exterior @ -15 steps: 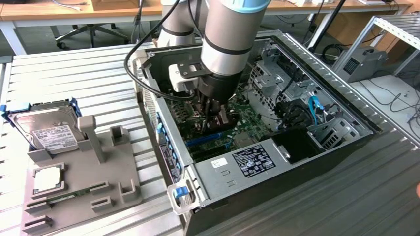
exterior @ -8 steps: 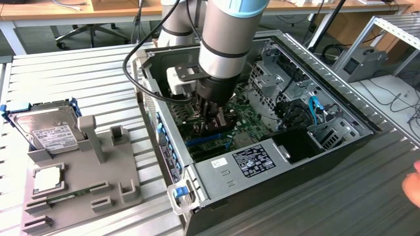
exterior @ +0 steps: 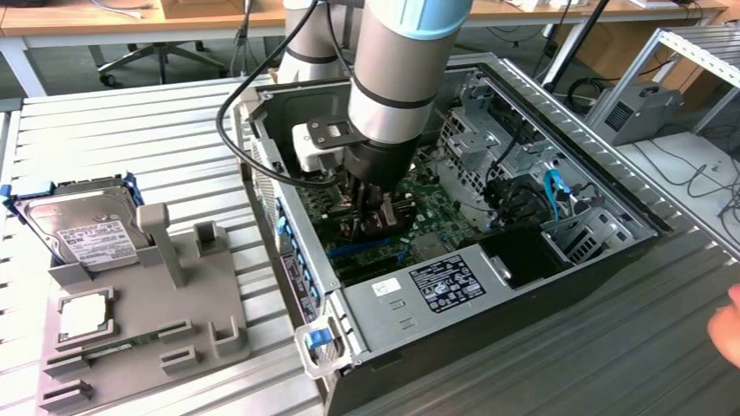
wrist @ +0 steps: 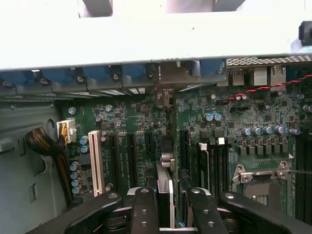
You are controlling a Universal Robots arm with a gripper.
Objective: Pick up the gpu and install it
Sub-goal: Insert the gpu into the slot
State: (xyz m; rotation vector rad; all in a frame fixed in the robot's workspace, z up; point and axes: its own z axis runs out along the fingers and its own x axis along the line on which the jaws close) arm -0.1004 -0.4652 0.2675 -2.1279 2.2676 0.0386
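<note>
1. Green motherboard (wrist: 131, 122) fills the floor of an open computer case (exterior: 601, 260) that lies on its side on a slatted metal worktop (exterior: 127, 139).
2. Taking the motherboard as landmark: the robot arm (exterior: 399, 69) reaches straight down over its middle, and the claw (wrist: 165, 204) hangs just above the board.
3. The claw's 2 black fingers (wrist: 144, 209) are closed most of the way onto the gpu (wrist: 165, 187), a thin card seen edge-on between them.
4. The gpu's long axis runs from the claw toward the case's rear wall with its blue clips (wrist: 134, 73), parallel to the long black slots on the motherboard. Its lower edge seems to sit over the board between 2 groups of slots; whether it touches a slot I cannot tell.
5. The wrist view shows this alignment of card and slots, plus a white slot (wrist: 95, 161) and an empty processor socket (wrist: 261, 178) to either side of the gpu.
6. The exterior view instead shows what lies away from the motherboard: a grey parts stand (exterior: 139, 329) beside the case holding a hard drive (exterior: 81, 230), and a person's hand (exterior: 729, 334) at the exterior view's right edge.
</note>
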